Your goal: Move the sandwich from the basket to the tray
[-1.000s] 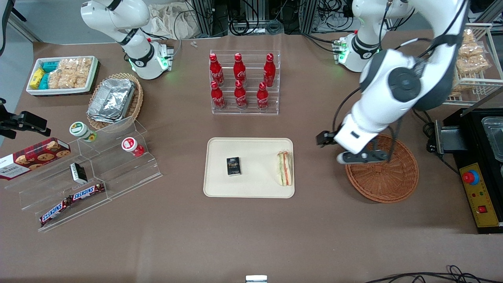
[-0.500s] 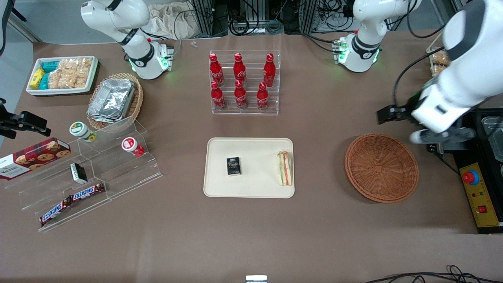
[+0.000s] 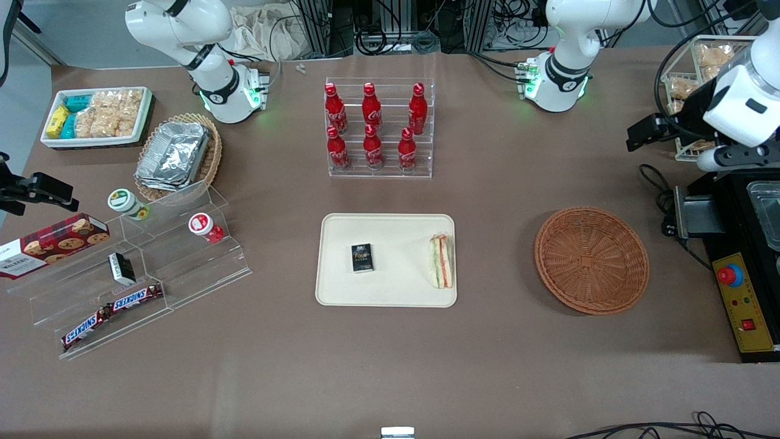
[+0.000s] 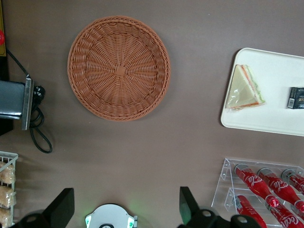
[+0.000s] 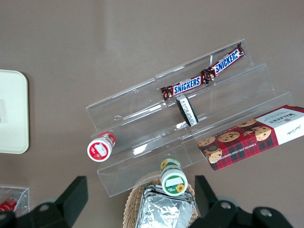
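The sandwich (image 3: 440,261) lies on the cream tray (image 3: 396,286), close to the tray edge that faces the basket (image 3: 591,261); the left wrist view shows the sandwich (image 4: 244,90) as a wrapped wedge on the tray (image 4: 280,121). The reddish-brown basket (image 4: 118,69) holds nothing. My left gripper (image 3: 725,160) hangs high at the working arm's end of the table, well away from the basket and farther from the front camera. In the wrist view the gripper (image 4: 126,209) is open, its fingers (image 4: 61,209) wide apart with nothing between them.
A small black box (image 3: 362,257) also sits on the tray. A clear rack of red cola bottles (image 3: 378,128) stands farther from the camera than the tray. A black machine with a red button (image 3: 746,286) and a wire snack rack (image 3: 701,79) crowd the working arm's end.
The left gripper rose from already high near the basket and swung out toward the working arm's end, away from the front camera. Sandwich, tray and basket have not moved.
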